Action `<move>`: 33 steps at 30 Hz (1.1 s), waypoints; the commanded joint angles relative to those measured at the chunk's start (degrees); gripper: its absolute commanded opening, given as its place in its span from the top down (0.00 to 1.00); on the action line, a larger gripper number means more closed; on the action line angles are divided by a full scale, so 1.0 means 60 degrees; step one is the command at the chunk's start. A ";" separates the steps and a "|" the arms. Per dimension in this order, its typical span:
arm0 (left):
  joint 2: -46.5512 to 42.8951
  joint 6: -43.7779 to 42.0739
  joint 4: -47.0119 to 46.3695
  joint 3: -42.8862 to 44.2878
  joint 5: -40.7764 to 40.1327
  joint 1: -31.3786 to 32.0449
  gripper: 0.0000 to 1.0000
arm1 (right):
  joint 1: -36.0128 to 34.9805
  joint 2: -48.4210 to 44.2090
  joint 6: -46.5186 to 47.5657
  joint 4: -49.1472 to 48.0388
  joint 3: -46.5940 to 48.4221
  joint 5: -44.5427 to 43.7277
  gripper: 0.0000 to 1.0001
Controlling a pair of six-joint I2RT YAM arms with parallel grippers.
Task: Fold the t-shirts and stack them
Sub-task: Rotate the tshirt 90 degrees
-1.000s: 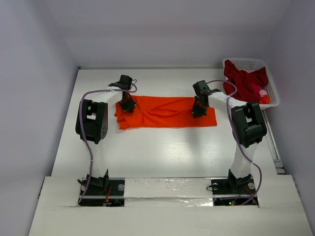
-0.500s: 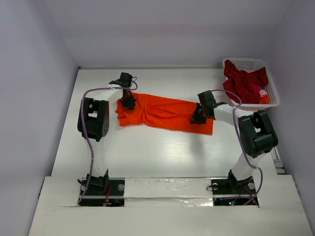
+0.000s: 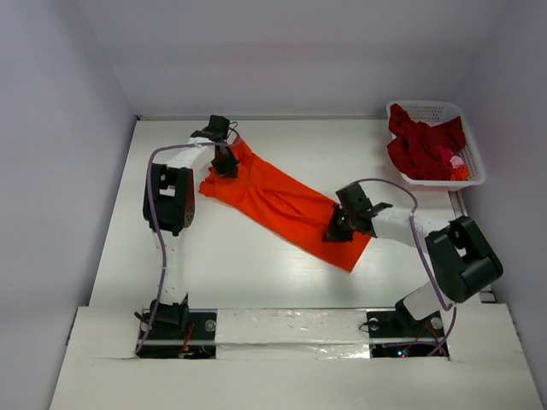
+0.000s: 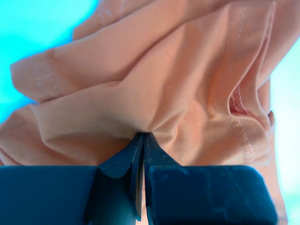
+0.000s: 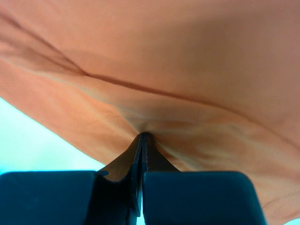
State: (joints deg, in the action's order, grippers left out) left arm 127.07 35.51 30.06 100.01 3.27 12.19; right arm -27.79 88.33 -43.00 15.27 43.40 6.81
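The bright orange t-shirt (image 3: 282, 198) lies stretched in a long band slanting from the far left down toward the near right of the table. My left gripper (image 3: 226, 164) is shut on its upper left end, where the cloth bunches into folds (image 4: 154, 93) around the pinched tips (image 4: 143, 136). My right gripper (image 3: 338, 231) is shut on the lower right end, with the fabric (image 5: 178, 70) pulled taut from its tips (image 5: 144, 136). Dark red t-shirts (image 3: 423, 141) are heaped in the basket.
The white lattice basket (image 3: 444, 109) stands at the far right corner, with a bit of pink and orange cloth (image 3: 455, 164) at its near side. The white table (image 3: 256, 273) runs between the arm bases, walled at the back and sides.
The orange shirt has swung from lying level to slanting: my right gripper has dragged its end toward the near edge, while my left gripper has carried the other end slightly farther back.
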 commanded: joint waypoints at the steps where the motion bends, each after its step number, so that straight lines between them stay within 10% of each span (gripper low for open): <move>1: 0.0355 -0.0249 -0.0103 0.0178 0.0421 -0.0068 1.00 | -0.0713 -0.0132 -0.0346 0.0825 -0.0655 -0.0094 1.00; 33: 0.3139 -0.0380 0.0293 0.4441 0.1389 0.1249 1.00 | -0.6632 0.0247 -0.4009 0.0750 -0.0379 -0.1076 1.00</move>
State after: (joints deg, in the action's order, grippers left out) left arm 143.48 34.54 31.18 125.47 12.60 18.65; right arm -63.90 87.15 -65.56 12.49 40.86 0.23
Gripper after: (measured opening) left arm 0.003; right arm 0.009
